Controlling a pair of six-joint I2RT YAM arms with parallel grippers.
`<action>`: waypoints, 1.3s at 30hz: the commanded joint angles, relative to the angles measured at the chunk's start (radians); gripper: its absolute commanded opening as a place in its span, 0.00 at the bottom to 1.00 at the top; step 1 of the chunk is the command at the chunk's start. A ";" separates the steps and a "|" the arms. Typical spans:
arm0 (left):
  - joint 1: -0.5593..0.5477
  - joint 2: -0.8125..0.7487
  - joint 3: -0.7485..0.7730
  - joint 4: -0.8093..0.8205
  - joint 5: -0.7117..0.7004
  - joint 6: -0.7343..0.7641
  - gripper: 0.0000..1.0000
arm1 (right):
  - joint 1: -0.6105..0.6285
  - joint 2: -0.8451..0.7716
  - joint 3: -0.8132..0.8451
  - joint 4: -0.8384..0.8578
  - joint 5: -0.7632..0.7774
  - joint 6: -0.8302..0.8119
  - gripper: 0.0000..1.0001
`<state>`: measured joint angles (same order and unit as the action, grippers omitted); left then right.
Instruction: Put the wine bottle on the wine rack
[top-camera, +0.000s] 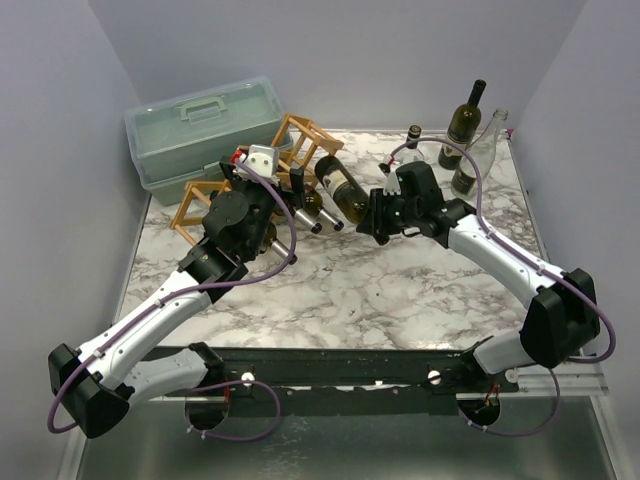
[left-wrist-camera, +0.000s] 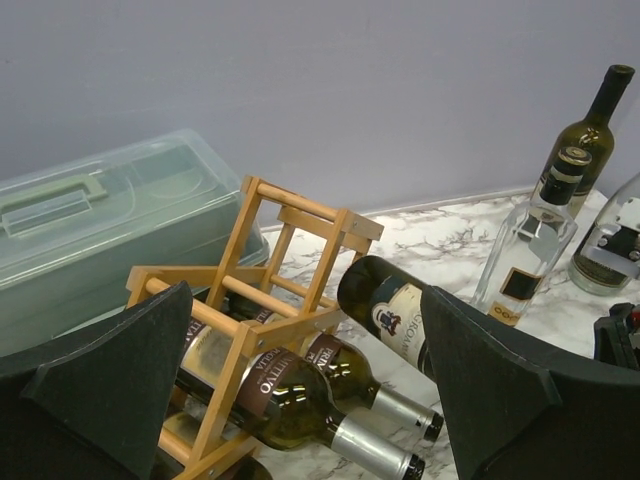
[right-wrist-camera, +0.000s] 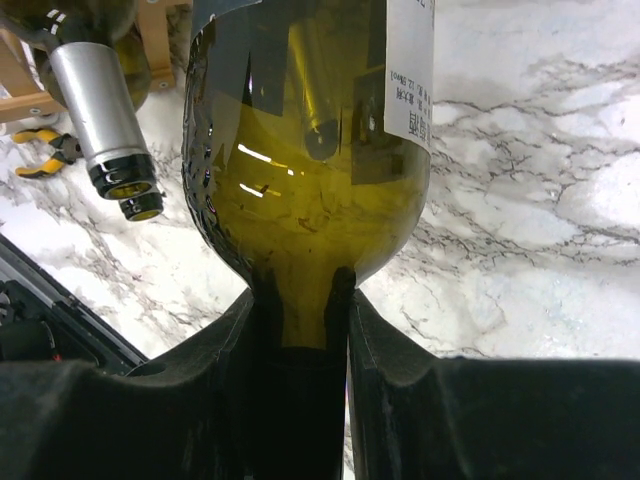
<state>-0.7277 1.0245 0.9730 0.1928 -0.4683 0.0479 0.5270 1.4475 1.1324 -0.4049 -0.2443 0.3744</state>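
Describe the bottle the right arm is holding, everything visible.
The wine bottle is dark olive-green glass with a white printed label. It is held tilted, neck down, with its base toward the wine rack and its neck toward the right gripper, whose jaws are shut on the neck. Whether its base touches the rack cannot be told.
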 joint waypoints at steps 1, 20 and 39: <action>0.003 0.007 -0.012 0.019 -0.001 0.016 0.97 | 0.000 -0.026 0.089 0.148 -0.011 -0.068 0.00; 0.141 0.364 0.375 -0.450 -0.129 -0.309 0.92 | -0.042 0.040 0.035 0.343 -0.156 -0.194 0.00; 0.312 0.632 0.559 -0.641 0.055 -0.522 0.42 | -0.072 0.040 -0.004 0.388 -0.249 -0.188 0.00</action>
<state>-0.4088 1.6447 1.5127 -0.4461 -0.5083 -0.4511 0.4530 1.5066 1.1107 -0.2249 -0.3927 0.2142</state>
